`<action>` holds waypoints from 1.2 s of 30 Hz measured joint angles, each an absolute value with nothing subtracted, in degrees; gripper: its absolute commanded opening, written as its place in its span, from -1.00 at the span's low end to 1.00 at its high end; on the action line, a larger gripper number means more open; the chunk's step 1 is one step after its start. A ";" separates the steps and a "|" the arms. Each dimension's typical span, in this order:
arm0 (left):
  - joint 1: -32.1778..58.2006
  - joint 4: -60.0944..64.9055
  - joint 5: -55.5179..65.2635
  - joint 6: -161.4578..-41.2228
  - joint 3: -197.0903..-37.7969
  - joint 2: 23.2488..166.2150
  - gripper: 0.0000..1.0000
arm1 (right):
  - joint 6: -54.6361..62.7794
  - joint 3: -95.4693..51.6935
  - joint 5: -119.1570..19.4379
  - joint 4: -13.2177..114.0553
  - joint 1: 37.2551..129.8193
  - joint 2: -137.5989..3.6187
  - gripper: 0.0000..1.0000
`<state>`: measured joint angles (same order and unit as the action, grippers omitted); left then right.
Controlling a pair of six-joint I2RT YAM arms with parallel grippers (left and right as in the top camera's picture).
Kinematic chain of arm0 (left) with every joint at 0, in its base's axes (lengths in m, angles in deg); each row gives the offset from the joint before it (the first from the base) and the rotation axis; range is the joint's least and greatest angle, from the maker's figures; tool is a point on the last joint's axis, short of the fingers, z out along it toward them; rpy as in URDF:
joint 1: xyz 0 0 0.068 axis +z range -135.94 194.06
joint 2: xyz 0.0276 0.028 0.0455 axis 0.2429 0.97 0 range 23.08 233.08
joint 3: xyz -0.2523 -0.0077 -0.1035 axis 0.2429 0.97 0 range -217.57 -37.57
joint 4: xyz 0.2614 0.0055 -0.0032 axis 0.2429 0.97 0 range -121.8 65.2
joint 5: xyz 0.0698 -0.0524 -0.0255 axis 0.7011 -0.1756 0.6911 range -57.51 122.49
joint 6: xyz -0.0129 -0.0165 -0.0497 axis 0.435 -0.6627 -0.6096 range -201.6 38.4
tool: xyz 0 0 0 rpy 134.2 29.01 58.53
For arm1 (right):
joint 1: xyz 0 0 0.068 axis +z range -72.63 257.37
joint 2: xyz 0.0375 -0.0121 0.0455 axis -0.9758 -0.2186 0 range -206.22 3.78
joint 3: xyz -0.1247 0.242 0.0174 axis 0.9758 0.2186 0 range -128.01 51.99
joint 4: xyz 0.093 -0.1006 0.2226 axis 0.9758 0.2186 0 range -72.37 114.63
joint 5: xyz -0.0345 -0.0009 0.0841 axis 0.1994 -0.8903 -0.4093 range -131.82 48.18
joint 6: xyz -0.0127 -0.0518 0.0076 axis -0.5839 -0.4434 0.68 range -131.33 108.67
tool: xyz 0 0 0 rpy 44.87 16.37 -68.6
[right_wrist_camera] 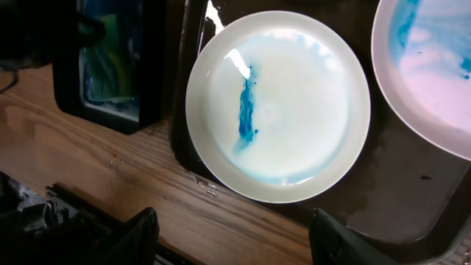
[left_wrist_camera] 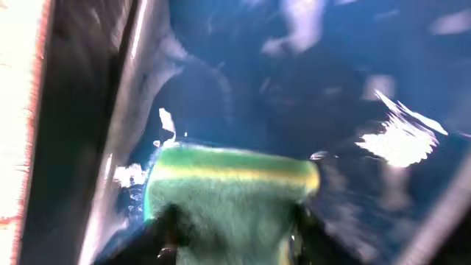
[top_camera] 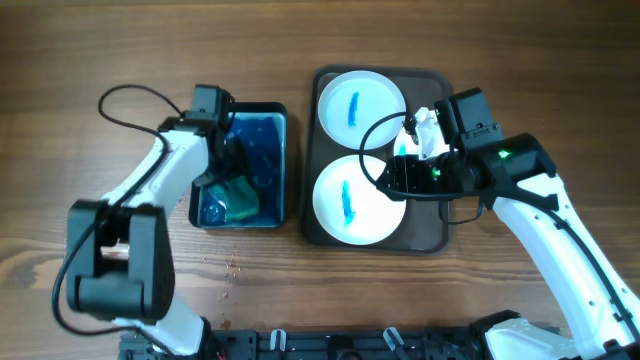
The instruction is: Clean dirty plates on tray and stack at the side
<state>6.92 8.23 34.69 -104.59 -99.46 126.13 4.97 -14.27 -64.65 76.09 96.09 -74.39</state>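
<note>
Three white plates lie on the dark brown tray (top_camera: 430, 225). The far plate (top_camera: 360, 105) and the near plate (top_camera: 350, 200) each carry a blue smear. The third plate is partly hidden under my right gripper. My right gripper (top_camera: 392, 178) hovers over the tray's right side. It is open and empty (right_wrist_camera: 235, 228), with the near plate (right_wrist_camera: 278, 103) ahead of its fingers and the third plate (right_wrist_camera: 434, 66) at the edge. My left gripper (top_camera: 230, 185) is down in the black tray, shut on a green and yellow sponge (left_wrist_camera: 228, 184) in blue liquid.
The small black tray of blue liquid (top_camera: 285, 150) stands left of the brown tray, and its corner shows in the right wrist view (right_wrist_camera: 110, 66). Small crumbs or drops lie on the wooden table (top_camera: 232, 265) in front of it.
</note>
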 measured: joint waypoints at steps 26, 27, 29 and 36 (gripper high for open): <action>6.92 23.40 28.08 -102.88 -108.24 125.41 -0.30 | 8.79 -7.84 -59.51 79.91 90.39 -69.16 0.16; 6.92 20.93 28.08 -102.90 -105.97 125.41 -0.36 | 8.88 -5.33 -59.55 77.38 90.78 -69.16 0.16; 6.92 17.52 28.13 -103.10 -102.89 125.41 -0.45 | 9.01 -1.53 -59.99 73.42 91.15 -69.19 0.16; 7.03 8.01 28.61 -103.27 -95.35 124.07 -0.92 | 6.63 7.02 -61.19 63.74 91.22 -69.25 0.18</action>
